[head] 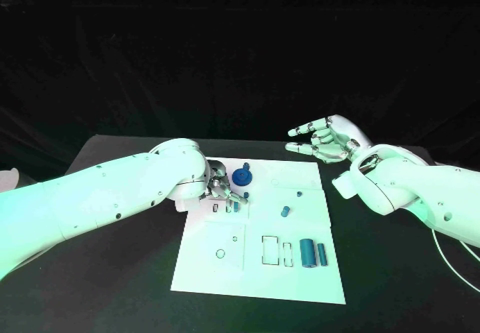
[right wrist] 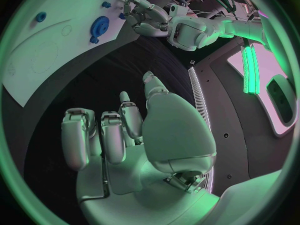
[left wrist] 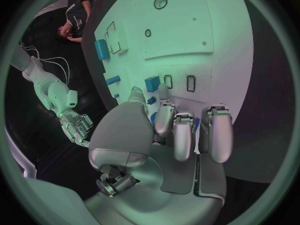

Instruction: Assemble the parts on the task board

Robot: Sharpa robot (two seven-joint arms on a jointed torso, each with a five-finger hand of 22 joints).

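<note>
Task board: the white plate (head: 262,277) lies mid-table, its long side running away from the robot.
Gear: a blue toothed wheel (head: 243,176) sits at the far end of the board, just beside the left hand.
Blocks: two blue pieces (head: 314,254) lie flat near the board's right edge; a small blue peg (head: 285,209) lies mid-board.
Left hand: down on the far left of the board (head: 222,187), fingers curled; whether it pinches a part, I cannot tell.
Right hand: raised off the board's far right corner (head: 325,137), fingers spread, holding nothing.
Table: black (head: 120,277).
</note>
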